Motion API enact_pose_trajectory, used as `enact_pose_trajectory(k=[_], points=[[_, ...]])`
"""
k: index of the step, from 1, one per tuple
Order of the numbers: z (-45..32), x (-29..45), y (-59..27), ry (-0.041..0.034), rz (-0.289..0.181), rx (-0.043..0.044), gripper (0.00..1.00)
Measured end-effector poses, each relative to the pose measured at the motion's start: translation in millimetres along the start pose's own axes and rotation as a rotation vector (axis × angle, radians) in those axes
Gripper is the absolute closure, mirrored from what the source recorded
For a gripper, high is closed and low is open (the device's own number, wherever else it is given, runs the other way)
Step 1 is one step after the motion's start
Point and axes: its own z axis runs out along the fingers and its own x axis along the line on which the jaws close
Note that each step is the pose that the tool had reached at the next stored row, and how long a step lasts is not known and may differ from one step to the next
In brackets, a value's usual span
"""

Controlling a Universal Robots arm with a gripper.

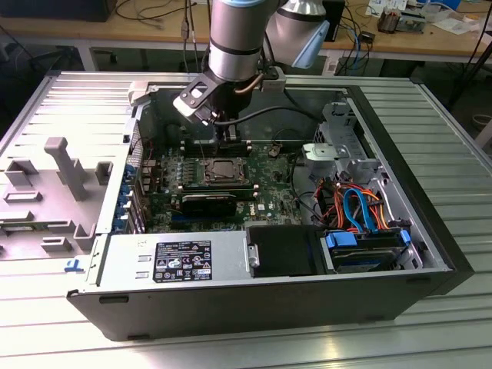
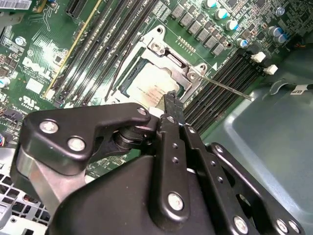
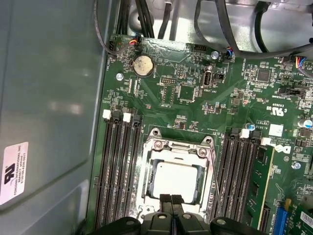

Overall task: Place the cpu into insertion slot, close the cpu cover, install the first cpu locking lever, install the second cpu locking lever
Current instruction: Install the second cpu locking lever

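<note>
Gripper [image 3: 171, 199], closed tight and empty, hovers at twelve o'clock of the cpu [image 1: 224, 169] in the exterior view; seated beneath the cover [image 3: 182, 146], it likely handles light, stiff, fragile, edges only.

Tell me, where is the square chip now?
In the first wrist view, the chip sits framed by the silver cover on the green board, between two banks of black memory slots, the gripper at its edge.

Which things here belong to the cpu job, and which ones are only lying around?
Job: cpu, cpu cover, locking lever, gripper.
Not the job: memory slots, coin battery, power supply, coloured cables.
</note>
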Motion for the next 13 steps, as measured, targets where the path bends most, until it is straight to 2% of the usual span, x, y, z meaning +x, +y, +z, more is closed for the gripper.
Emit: enact_pose_trajectory(k=[2,11,13], points=[[-0.1,-0.1,0.0,-0.0008,-0.009,0.0005,0.89],[-0.1,0.0,0.0,-0.0154,-0.199,0.0081,0.89],[-0.1,0.0,0.0,-0.0196,-0.258,0.0103,0.89]])
